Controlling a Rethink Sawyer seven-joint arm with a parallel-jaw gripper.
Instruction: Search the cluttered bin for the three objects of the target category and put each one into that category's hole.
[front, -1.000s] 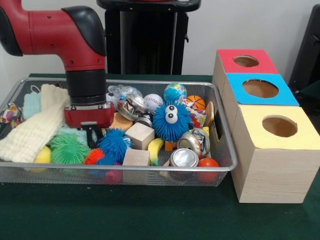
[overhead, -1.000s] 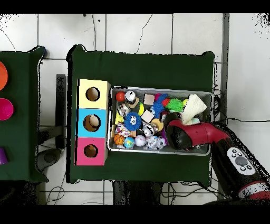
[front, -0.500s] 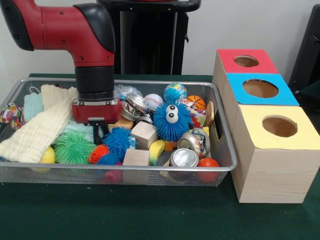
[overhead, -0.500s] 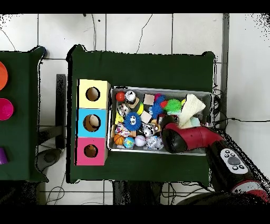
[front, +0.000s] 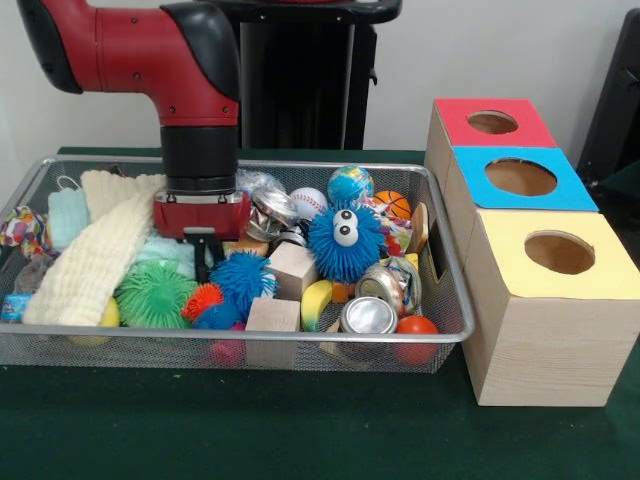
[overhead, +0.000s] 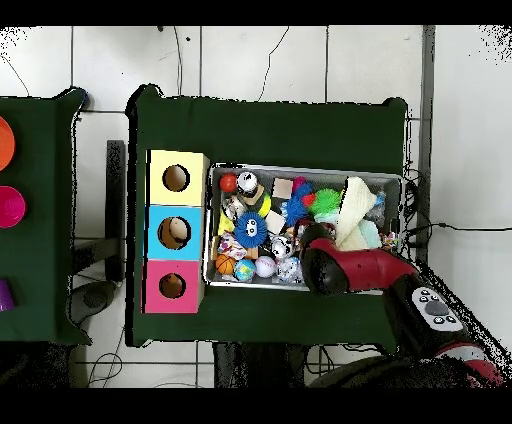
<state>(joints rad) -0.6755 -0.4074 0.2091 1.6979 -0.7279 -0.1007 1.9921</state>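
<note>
- No readable writing, brand or label on anything in either view.
- Arm (front: 150, 50) comes down into the basket (front: 450, 330); gripper (front: 204, 262) sits low in the clutter, just left of centre in the front view.
- Gripper state: cannot tell. Only a dark stub shows under the red wrist block; nothing is visibly held.
- Around the gripper: green spiky ball (front: 153, 295) on its left, blue spiky ball (front: 245, 280) on its right, cream knit cloth (front: 95, 250) further left, wooden cube (front: 292, 268) to the right.
- Blue fuzzy ball with googly eyes (front: 344, 240) sits mid-basket, well right of the gripper.
- Animal toys: none clearly identifiable in the pile in either view.
- Red-topped box hole (front: 492, 122) is outside the basket, at the far end of the box row, well apart from the gripper. Blue hole (front: 520, 177) and yellow hole (front: 559, 252) sit nearer the camera.
- Overhead: arm (overhead: 350, 270) covers the basket's lower-right part; red box hole (overhead: 172, 286) is across the basket from it.
</note>
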